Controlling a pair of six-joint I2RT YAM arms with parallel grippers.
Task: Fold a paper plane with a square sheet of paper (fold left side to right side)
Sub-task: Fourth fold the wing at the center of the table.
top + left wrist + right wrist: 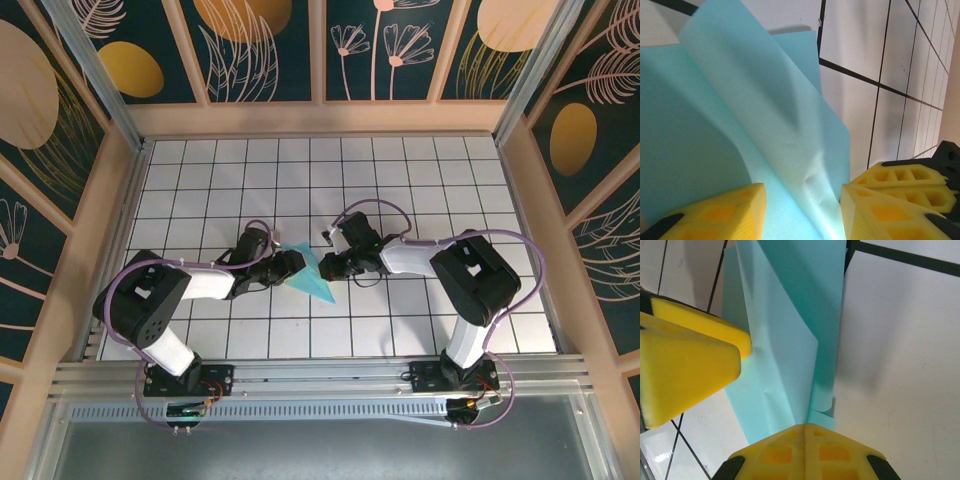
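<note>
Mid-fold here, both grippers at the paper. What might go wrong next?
1. The right gripper is shut on a tip of the paper; pulling there may tear it or drag the creases askew.
2. The left gripper stands open around a raised, dented part of it; closing there could crush that fold.

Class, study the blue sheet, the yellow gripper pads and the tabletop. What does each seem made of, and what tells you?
Blue sheet: thin matte paper; it holds creases and light glows through.
Left gripper's pads: probably foam or soft plastic, matte, with moulded hollow cells.
Tabletop: smooth white board with dark grid lines, slightly glossy; exact material unclear.
</note>
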